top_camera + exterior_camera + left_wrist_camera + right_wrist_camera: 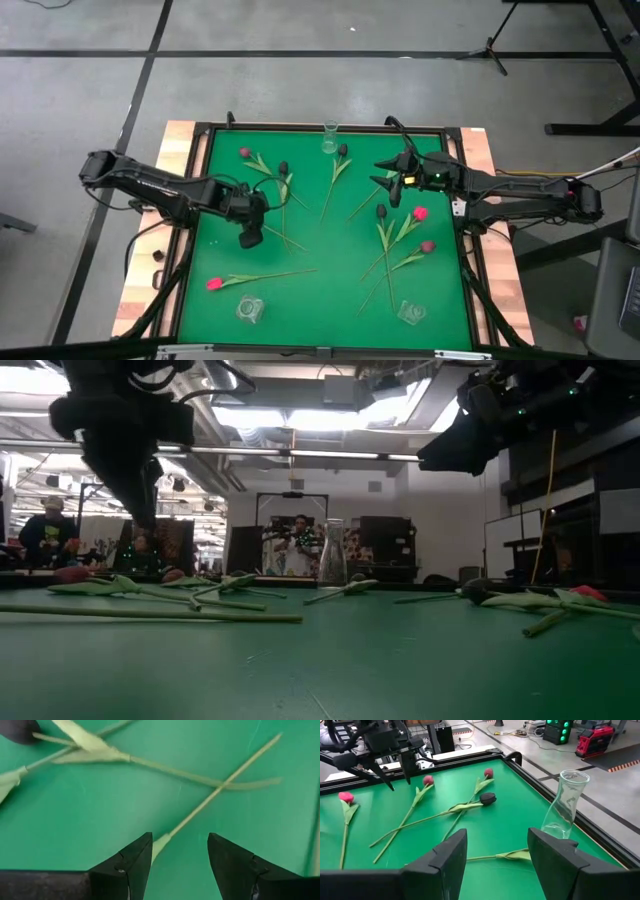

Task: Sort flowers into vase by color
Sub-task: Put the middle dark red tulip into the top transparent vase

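Two arms reach over the green table (300, 300) from either side. The left gripper (251, 238) hangs low over the mat left of centre, jaws open, pointing down at the leaf base of a thin stem (220, 787) that lies between its fingers (131, 865) without being gripped; that stem crosses another one (165, 769) on the mat. The right gripper (388, 184) is held up above the far right part of the table, jaws open and holding nothing.

Three clear vases stand on the mat: one (329, 138) at the far edge in the middle, one (249, 309) near left, one (411, 314) near right. All three hold no flowers.

The flowers lie loose on the mat. A pink one (213, 284) lies near left, another pink one (245, 153) far left, with a dark-headed one and a third pink one beside it. A dark one (342, 150) lies near the far vase. On the right lie a dark one (381, 211), a bright pink one (420, 213) and a mauve one (428, 246), their stems crossing.
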You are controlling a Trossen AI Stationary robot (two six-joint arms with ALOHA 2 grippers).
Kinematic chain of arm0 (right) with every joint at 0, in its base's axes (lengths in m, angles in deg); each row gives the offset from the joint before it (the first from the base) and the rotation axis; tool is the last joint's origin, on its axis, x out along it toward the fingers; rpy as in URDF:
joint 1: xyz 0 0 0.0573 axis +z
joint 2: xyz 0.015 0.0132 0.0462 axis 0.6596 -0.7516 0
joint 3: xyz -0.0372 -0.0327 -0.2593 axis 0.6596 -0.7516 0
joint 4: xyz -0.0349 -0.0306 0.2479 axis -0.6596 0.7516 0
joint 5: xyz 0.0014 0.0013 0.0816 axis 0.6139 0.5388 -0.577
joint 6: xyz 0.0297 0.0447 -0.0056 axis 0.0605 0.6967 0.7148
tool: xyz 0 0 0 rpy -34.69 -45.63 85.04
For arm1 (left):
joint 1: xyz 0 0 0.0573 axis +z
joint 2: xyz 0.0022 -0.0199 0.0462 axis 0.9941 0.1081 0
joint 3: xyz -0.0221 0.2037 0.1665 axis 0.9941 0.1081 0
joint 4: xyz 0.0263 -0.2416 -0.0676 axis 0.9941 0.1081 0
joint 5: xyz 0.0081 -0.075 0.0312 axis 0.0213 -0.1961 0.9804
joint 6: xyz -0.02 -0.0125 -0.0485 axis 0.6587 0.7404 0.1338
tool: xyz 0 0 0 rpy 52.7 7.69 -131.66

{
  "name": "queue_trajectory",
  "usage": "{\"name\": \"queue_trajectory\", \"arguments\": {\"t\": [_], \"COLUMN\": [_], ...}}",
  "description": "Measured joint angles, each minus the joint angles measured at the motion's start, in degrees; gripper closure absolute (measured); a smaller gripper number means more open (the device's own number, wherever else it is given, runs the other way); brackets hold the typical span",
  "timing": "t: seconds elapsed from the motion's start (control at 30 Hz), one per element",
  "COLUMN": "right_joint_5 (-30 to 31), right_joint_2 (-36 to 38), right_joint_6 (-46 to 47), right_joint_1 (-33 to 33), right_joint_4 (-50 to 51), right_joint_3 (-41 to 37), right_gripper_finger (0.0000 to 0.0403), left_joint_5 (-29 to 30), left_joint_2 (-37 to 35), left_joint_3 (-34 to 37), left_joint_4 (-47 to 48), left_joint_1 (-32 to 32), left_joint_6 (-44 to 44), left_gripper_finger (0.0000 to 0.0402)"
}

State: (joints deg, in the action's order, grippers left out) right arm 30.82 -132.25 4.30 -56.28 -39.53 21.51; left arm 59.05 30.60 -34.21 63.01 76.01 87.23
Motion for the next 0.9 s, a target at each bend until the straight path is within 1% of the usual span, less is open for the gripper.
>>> {"name": "queue_trajectory", "arguments": {"t": [0.1,0.23,0.5,0.6,0.77,0.9], "right_joint_5": [0.0,0.0,0.0,0.2,0.5,0.5], "right_joint_2": [0.0,0.0,0.0,0.0,0.0,0.0], "right_joint_6": [0.0,0.0,0.0,0.0,-0.1,-0.1], "right_joint_1": [0.0,0.0,0.0,0.0,0.0,0.0], "right_joint_4": [0.0,0.0,0.4,0.4,0.4,0.4], "right_joint_3": [0.0,0.0,0.0,0.0,0.0,0.0], "right_gripper_finger": [0.0194,0.0194,0.0194,0.0194,0.0194,0.0194], "left_joint_5": [1.8,1.9,-4.3,-6.5,-6.8,-6.8], "left_joint_2": [0.7,1.9,2.0,2.0,2.0,2.0], "left_joint_3": [0.0,0.2,5.1,6.9,9.4,9.6], "left_joint_4": [-0.6,-1.0,-2.7,-4.8,-7.9,-8.3], "left_joint_1": [0.4,2.1,6.0,6.8,7.0,7.2], "left_joint_6": [-2.6,-5.6,-11.7,-13.0,-15.2,-15.8], "left_gripper_finger": [0.0215,0.0215,0.0215,0.0215,0.0215,0.0215]}}
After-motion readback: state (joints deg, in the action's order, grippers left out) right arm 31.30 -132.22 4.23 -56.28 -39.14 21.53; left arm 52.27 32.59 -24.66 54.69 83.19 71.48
